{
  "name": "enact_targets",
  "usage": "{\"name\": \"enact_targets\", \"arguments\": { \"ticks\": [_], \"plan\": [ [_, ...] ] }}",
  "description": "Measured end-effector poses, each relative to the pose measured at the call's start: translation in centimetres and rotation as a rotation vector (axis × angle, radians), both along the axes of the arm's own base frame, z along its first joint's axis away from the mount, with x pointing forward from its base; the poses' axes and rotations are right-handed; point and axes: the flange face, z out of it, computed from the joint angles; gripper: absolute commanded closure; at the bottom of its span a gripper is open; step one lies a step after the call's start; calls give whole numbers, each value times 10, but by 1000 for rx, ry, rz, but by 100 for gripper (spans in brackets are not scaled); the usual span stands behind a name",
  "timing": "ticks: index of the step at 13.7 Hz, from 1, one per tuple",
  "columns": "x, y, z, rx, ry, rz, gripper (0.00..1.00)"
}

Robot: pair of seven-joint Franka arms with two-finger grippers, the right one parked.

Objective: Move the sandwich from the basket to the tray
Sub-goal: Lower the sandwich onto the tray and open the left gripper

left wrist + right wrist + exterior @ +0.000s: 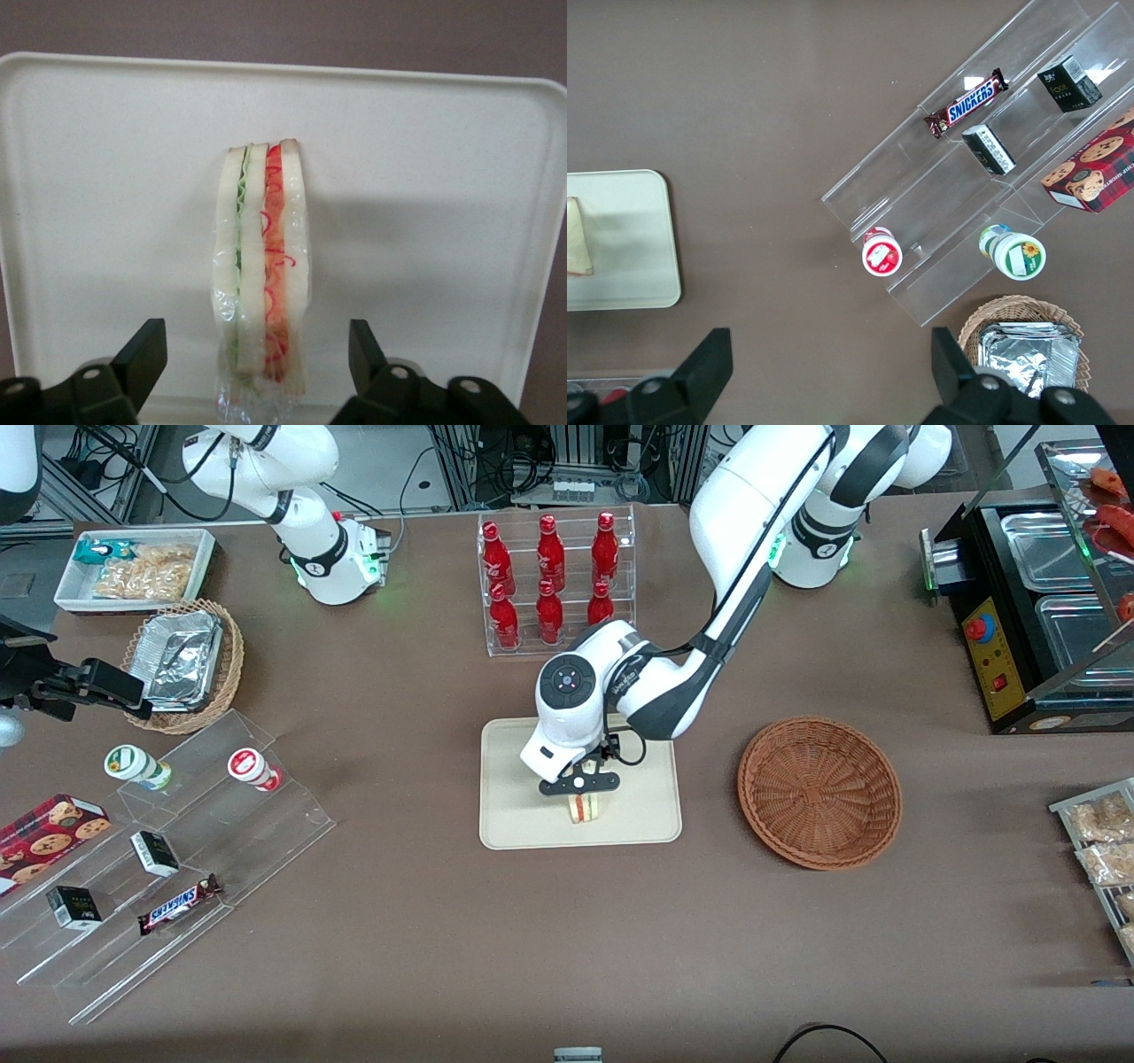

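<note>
The black two-finger end effector (580,784) hangs just above the cream-beige rectangular tray (523,819), its fingers (142,359) spread apart with a gap on each side of the upright white-bread triangular sandwich (263,274) standing near the middle of the tray. Bare tray surface lies around the sandwich. Brown counter (709,797) runs open between the tray and the reddish-brown round wicker basket (819,793). A clear rack of red bottles (554,580) stands farther from the front camera.
</note>
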Motion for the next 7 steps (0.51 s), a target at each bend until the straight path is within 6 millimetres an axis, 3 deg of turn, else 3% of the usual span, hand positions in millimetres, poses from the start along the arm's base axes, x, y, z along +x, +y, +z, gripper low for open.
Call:
{"name": "enact_targets", "arguments": {
  "ticks": [3, 5, 7],
  "plan": [
    [7, 16, 57, 28, -11, 22, 0],
    [18, 46, 101, 70, -18, 72, 0],
    [37, 87, 124, 123, -17, 143, 0]
  ]
}}
